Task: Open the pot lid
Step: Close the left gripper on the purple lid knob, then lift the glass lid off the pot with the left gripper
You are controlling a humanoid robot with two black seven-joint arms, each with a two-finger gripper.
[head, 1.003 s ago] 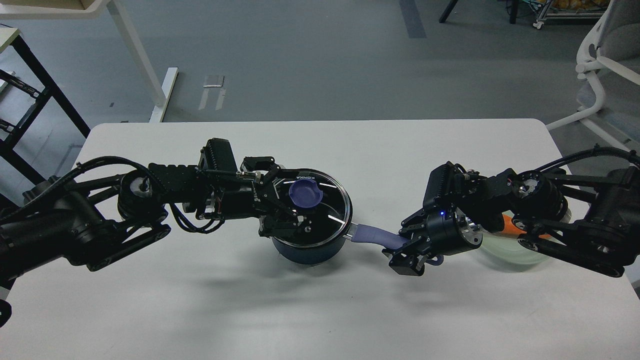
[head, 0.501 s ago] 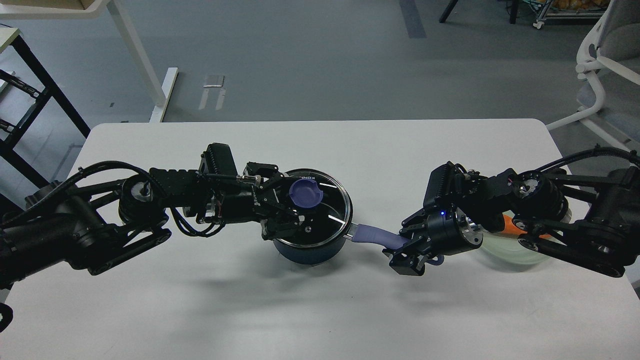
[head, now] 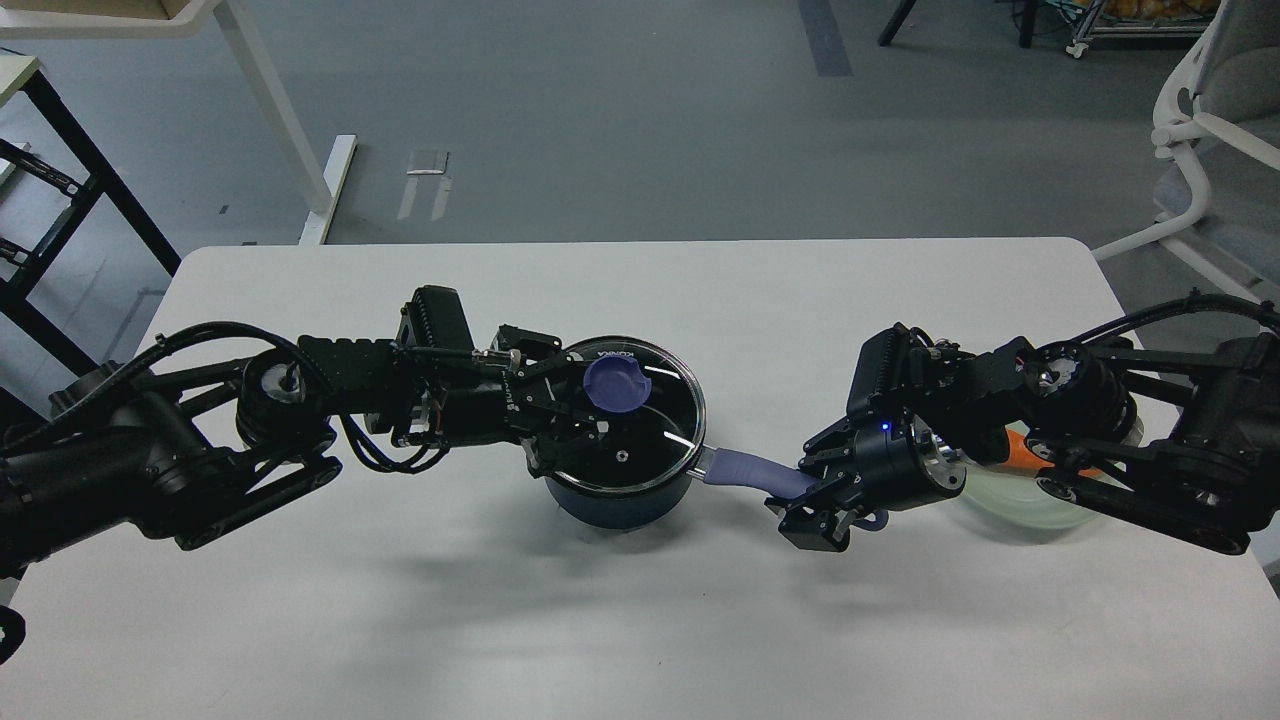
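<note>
A dark blue pot [head: 620,500] stands mid-table with a glass lid [head: 650,420] on it. The lid has a round blue knob [head: 616,384]. My left gripper [head: 588,400] reaches in from the left over the lid. Its fingers have closed in on the knob's left side. The pot's blue handle [head: 745,468] points right. My right gripper [head: 812,505] is shut on the end of that handle, low over the white table [head: 640,620].
A pale translucent bowl [head: 1010,505] with something orange [head: 1020,450] in it sits at the right, partly under my right arm. A white chair [head: 1210,130] stands beyond the table's right corner. A black frame [head: 60,200] stands off the left corner.
The left gripper's fingers have narrowed from wide apart onto the knob. The knob and lid have shifted slightly to the right. The right gripper has not moved.
</note>
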